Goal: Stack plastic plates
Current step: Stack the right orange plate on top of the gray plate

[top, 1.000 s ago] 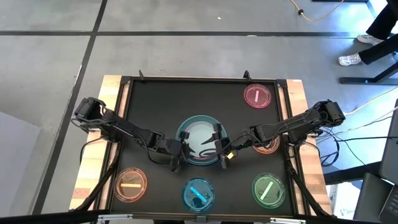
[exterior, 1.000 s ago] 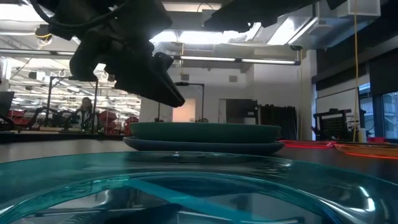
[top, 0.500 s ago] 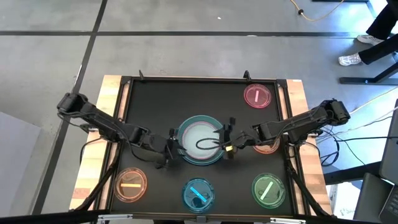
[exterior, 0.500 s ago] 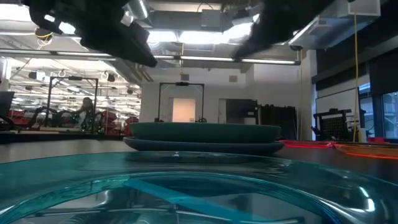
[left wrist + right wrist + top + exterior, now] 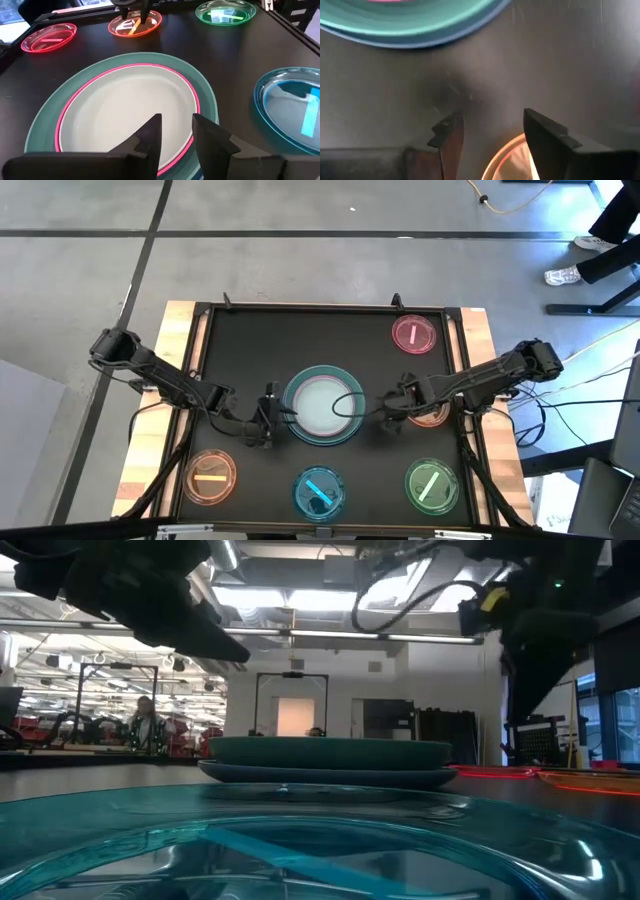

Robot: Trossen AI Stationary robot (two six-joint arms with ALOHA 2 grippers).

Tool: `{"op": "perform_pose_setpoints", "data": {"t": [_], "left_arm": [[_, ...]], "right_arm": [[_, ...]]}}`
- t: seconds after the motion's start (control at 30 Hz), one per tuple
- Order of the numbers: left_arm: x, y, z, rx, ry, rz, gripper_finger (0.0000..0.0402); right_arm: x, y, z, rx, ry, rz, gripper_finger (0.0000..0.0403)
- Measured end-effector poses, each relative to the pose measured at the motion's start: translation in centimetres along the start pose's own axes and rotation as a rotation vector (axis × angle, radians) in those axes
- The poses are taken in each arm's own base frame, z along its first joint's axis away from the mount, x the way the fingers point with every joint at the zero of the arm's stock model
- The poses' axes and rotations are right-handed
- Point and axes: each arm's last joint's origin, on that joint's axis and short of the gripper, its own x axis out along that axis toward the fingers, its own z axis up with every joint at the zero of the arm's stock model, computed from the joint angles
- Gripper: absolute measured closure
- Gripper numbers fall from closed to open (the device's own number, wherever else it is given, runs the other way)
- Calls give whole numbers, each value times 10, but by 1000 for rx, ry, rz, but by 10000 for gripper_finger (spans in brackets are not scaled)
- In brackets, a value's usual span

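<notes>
Orange plate half hidden under the released right tool; left tool also released.

Glossy translucent plastic plates on matt black table

No readable text, labels, brands or numbers in any view; small plates carry plain coloured bar marks only.
</notes>
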Motion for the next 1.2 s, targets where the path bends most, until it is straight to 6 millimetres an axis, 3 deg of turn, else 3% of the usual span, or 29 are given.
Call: {"op": "perform_pose_setpoints", "data": {"t": [0.2, 0.4, 0.77, 0.9, 1.2], "left_arm": [[0, 0, 0, 1, 4, 0, 299], [0, 0, 0, 2, 4, 0, 299], [0, 0, 0, 1, 1, 0, 299], [0, 0, 0, 2, 4, 0, 299], [0, 0, 0, 3, 4, 0, 299]], "right_arm": [[11, 0, -10, 112, 106, 58, 210], [31, -8, -31, 227, 199, 7, 210], [49, -14, -44, 241, 192, -36, 215], [55, -16, -50, 231, 202, -27, 252], [54, -13, -46, 153, 169, -1, 390]]}}
